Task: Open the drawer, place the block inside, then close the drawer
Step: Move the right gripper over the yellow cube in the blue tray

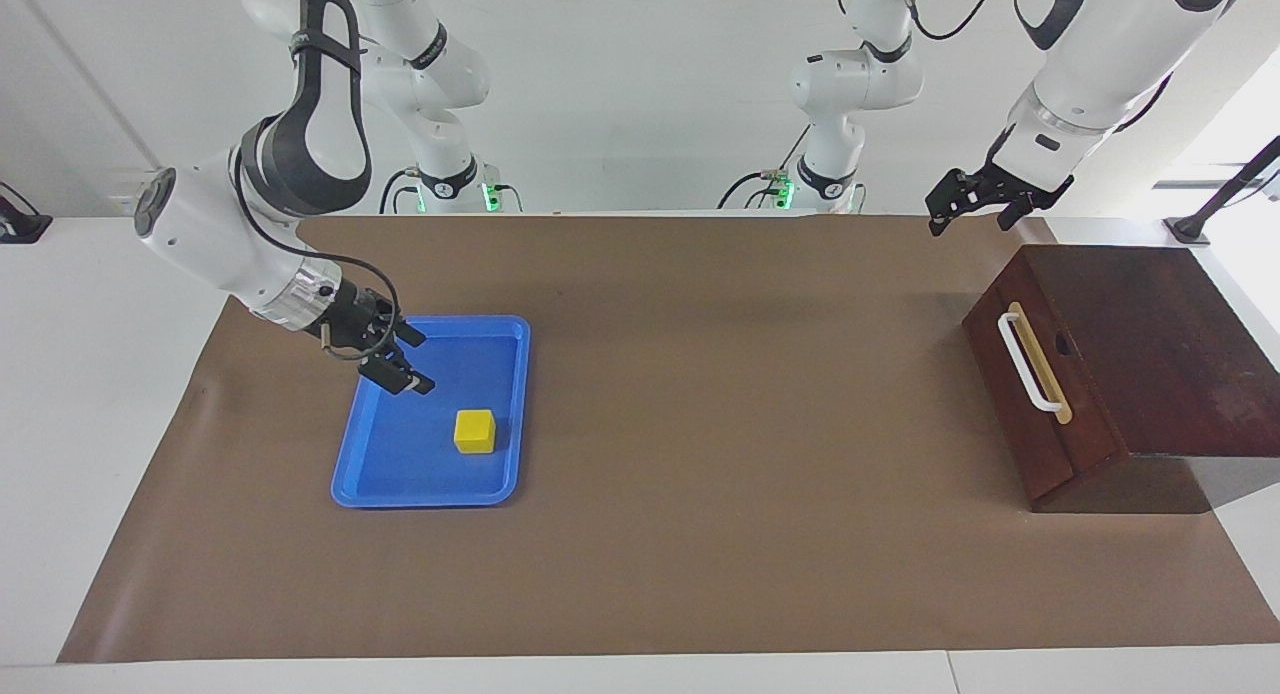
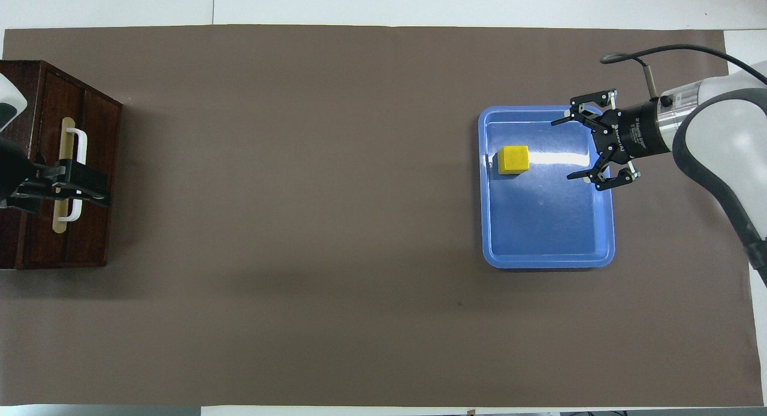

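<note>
Block (image 1: 474, 431) in blue tray (image 1: 505, 414), twd right arm's end of surface — nearer middle of surface than right gripper (image 1: 400, 359), clear of it, not touching. Jaws wide, pointing across tray twd block; gap looks ample for the cube. Judged: short advance plus sizeable drop lines it up — right arm plainly the nearer one for the pick.

Drawer (image 1: 1035, 389) shut, at left arm's end, well apart from tray; white bar handle (image 1: 1027, 364) runs nearer-to-farther from robots. Left gripper (image 1: 975, 202) up in air over surface beside wooden box (image 1: 1150, 354), nowhere near handle per facing view, though overhead shows it over handle. Jaws fully spread, holding nothing. Judged: drawer step not yet begun; grip should cross bar's long axis.
</note>
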Available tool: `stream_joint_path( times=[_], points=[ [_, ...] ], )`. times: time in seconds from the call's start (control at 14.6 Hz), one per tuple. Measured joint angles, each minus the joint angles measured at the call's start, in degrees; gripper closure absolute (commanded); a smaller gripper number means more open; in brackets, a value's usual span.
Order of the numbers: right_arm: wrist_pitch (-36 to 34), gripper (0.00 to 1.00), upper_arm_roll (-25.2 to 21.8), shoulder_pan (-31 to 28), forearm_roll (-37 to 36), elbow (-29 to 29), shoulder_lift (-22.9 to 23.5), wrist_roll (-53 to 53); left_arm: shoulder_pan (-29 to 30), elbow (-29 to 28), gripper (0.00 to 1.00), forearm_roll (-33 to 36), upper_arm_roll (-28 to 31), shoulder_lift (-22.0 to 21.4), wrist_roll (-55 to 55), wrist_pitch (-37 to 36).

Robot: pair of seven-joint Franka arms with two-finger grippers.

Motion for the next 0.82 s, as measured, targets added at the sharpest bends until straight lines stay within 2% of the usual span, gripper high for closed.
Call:
stream_joint_path(
  times=[0.48,0.82],
  points=[
    [0.01,0.0,-0.23,-0.8,9.26,0.45,8.69,2.18,0.0,0.0,0.0,0.0,0.0,0.0,0.0,0.0],
    [0.93,0.0,-0.27,-0.84,10.23,3.68,12.89,2.31,0.0,0.0,0.0,0.0,0.0,0.0,0.0,0.0]
  ],
)
